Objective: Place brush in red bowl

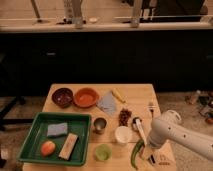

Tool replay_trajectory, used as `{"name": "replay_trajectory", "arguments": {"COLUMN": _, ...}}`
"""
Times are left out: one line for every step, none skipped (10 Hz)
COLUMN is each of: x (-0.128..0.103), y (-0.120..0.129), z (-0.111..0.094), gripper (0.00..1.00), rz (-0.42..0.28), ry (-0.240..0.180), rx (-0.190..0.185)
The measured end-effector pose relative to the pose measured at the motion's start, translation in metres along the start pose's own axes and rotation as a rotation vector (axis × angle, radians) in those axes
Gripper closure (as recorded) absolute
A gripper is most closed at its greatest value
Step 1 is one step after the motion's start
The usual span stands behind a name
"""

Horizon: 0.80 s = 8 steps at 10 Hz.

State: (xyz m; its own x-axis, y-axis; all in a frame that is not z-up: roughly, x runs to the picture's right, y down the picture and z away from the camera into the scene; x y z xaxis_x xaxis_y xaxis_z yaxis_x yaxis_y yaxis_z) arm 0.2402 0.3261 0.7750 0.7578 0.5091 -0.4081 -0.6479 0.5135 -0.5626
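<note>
Near right, gripper (146, 151) hangs at the brush's (139, 132) near end, head pointing far; apart or clamped, cannot tell.

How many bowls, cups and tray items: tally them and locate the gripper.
Bowls: 2 (dark bowl, red bowl)
Cups: 3 (metal cup, white cup, green cup)
In green tray: 3 (sponge, orange fruit, tan block)
Total: 8
Gripper: front right, beside the brush

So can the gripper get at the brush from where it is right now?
Probably yes. The gripper sits low at the near right of the table, right by the near end of the brush; only the green pepper lies close alongside.
</note>
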Motion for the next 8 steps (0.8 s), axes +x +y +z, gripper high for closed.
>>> {"name": "replay_trajectory", "arguments": {"x": -0.0002, "y": -0.0001, "z": -0.0002, "gripper": 0.51, "rz": -0.001, "ry": -0.001, "rx": -0.001}}
{"name": "replay_trajectory", "arguments": {"x": 0.0001, "y": -0.0004, "z": -0.0001, "gripper": 0.59, "rz": -0.002, "ry": -0.001, "rx": -0.008}}
{"name": "replay_trajectory", "arguments": {"x": -0.0012, "y": -0.0007, "z": -0.0017, "gripper": 0.73, "rz": -0.002, "ry": -0.005, "rx": -0.007}}
{"name": "replay_trajectory", "arguments": {"x": -0.0024, "y": -0.0033, "z": -0.0056, "gripper": 0.84, "rz": 0.002, "ry": -0.009, "rx": -0.004}}
{"name": "replay_trajectory", "arguments": {"x": -0.002, "y": -0.0028, "z": -0.0075, "gripper": 0.91, "rz": 0.001, "ry": -0.008, "rx": -0.005}}
{"name": "replay_trajectory", "arguments": {"x": -0.0007, "y": 0.001, "z": -0.0066, "gripper": 0.98, "rz": -0.006, "ry": 0.0, "rx": -0.011}}
{"name": "replay_trajectory", "arguments": {"x": 0.0011, "y": 0.0034, "z": -0.0052, "gripper": 1.0, "rz": -0.011, "ry": 0.007, "rx": -0.014}}
{"name": "replay_trajectory", "arguments": {"x": 0.0014, "y": 0.0033, "z": -0.0049, "gripper": 1.0, "rz": -0.01, "ry": 0.004, "rx": -0.015}}
